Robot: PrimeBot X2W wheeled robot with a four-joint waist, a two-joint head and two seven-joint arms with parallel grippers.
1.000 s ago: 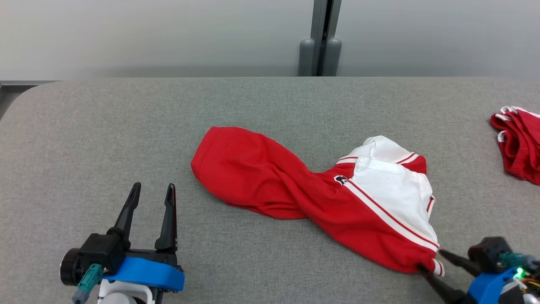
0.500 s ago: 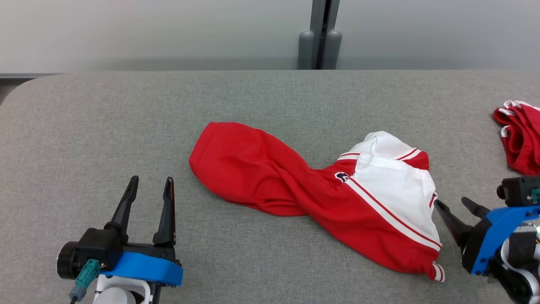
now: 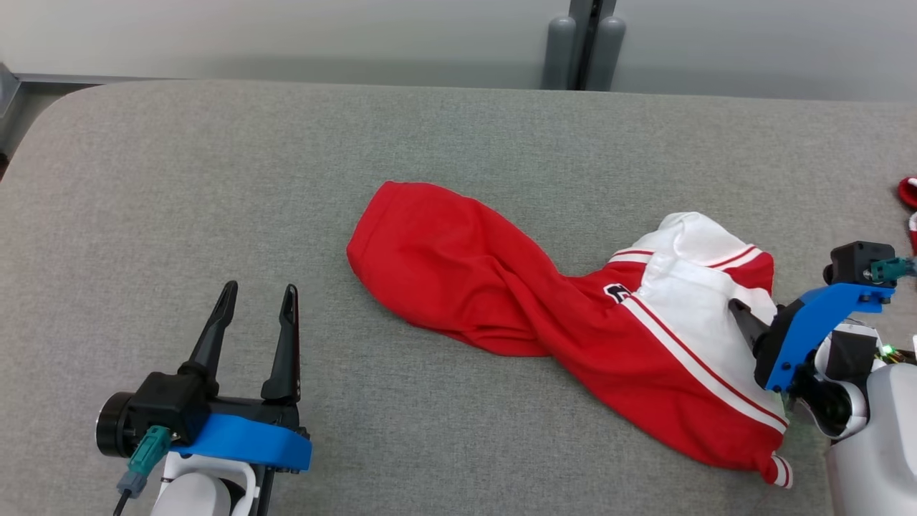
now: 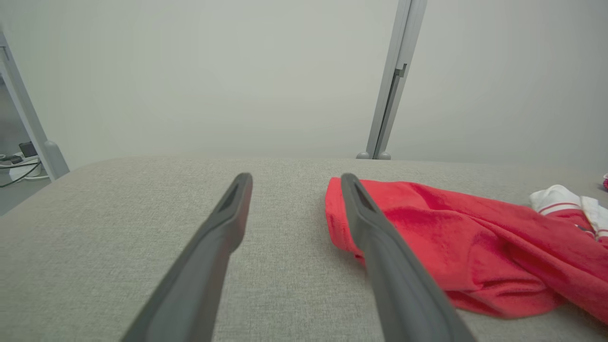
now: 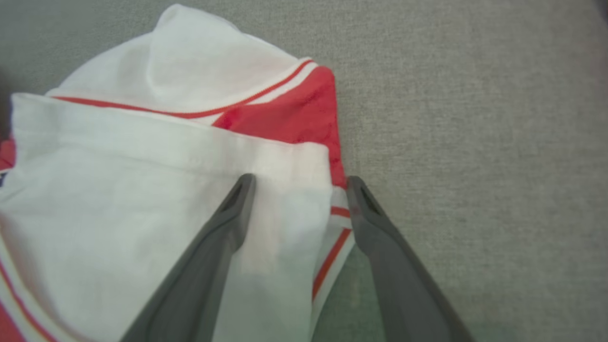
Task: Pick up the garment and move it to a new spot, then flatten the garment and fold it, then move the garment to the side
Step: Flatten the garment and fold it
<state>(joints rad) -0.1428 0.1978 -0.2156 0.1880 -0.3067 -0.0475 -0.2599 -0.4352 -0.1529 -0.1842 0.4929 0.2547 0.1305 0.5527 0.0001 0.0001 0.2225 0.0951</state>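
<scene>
Over white edge of garment [image 3: 501, 287]: right gripper [image 5: 300, 180] splayed, perhaps touching it; left gripper [image 3: 260, 288] splayed, well apart.

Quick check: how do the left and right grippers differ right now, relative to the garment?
The left gripper sits over bare table, apart from the red end of the garment; the right gripper is at its white end, fingers either side of the cloth edge. The left gripper points away from the robot; the right gripper is turned inward toward the garment. Both are open, neither holding cloth.
</scene>
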